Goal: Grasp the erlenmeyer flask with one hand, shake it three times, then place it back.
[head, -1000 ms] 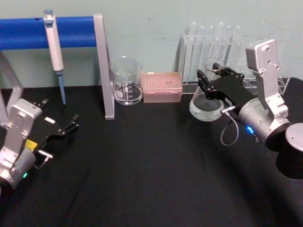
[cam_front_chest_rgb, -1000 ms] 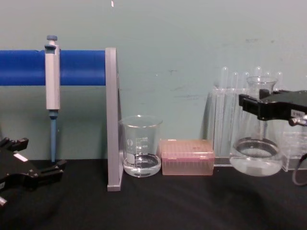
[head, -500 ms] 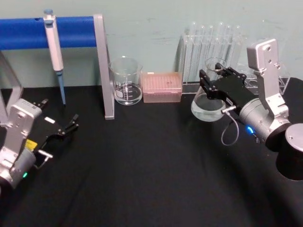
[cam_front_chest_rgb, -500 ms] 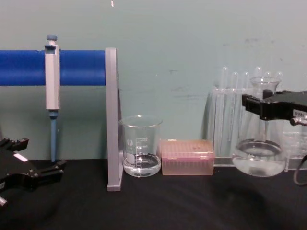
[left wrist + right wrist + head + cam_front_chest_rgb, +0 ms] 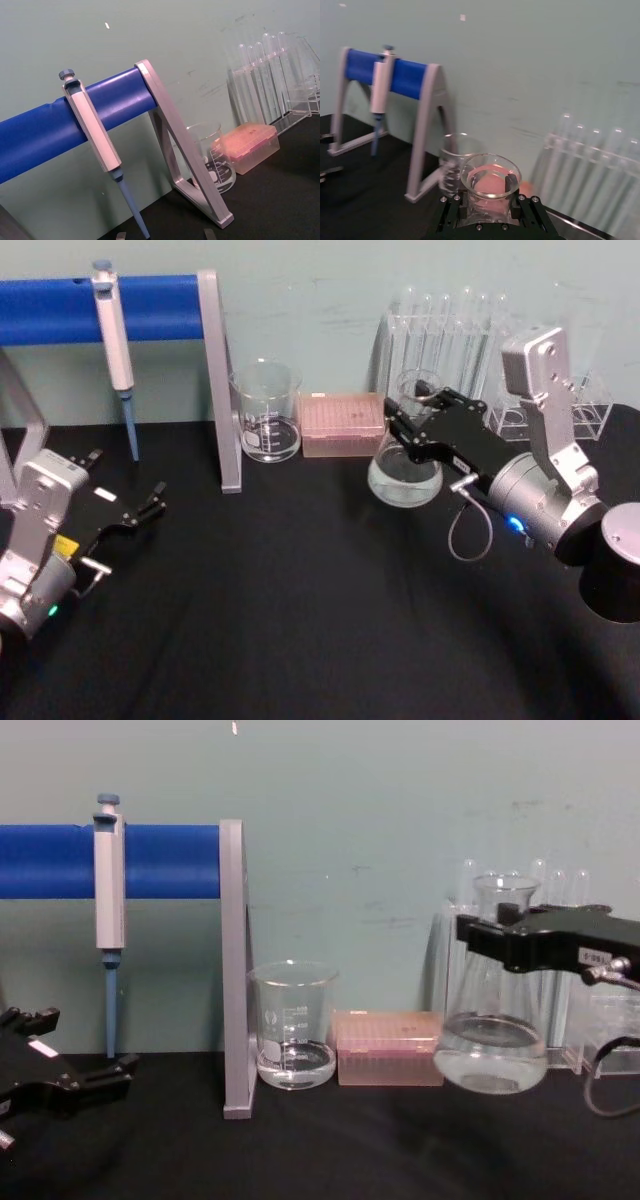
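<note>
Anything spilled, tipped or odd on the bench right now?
Nothing stands out. The clear glass conical flask is upright, held by the right gripper, liquid inside; no spill shows on the black table. The left gripper is parked at left.

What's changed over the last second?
The right gripper, shut on the erlenmeyer flask at its neck, has swung it toward the robot's left, nearer the pink tip box. The left gripper, beaker and pipette have not moved.
</note>
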